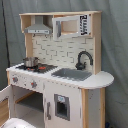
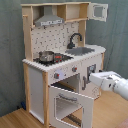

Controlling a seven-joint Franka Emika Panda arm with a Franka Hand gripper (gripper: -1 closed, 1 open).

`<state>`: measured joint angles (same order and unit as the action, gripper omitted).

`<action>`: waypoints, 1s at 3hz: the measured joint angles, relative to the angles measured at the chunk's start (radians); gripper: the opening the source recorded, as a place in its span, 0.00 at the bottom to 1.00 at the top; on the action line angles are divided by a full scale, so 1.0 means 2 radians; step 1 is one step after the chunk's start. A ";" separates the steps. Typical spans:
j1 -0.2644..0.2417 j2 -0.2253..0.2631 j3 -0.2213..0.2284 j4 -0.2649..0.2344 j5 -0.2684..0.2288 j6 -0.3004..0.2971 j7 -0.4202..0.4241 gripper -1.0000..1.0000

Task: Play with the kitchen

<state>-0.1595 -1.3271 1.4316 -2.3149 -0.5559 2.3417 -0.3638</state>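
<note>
Kitchen: the toy kitchen is standing upright on a wooden floor before a grey-green curtain in both exterior views.
Oven door: it is hanging open, swung outward in the second exterior view.
Pot: a small metal pot is sitting on the red-black stovetop.
Faucet: the black faucet is arching over the grey sink.
Hood: the grey hood is hanging above the stovetop.
Arm: the white arm is reaching in from the second exterior view's right, near the dispenser on the right cabinet door.
Gripper: I cannot tell whether it is open or closed.
</note>
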 joint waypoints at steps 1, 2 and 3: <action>0.026 -0.014 -0.039 -0.023 0.000 -0.019 -0.015 1.00; 0.044 -0.030 -0.066 -0.036 0.000 -0.052 -0.021 1.00; 0.044 -0.048 -0.074 -0.047 0.000 -0.089 0.004 1.00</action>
<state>-0.0719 -1.4231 1.2828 -2.4099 -0.5562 2.1631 -0.3551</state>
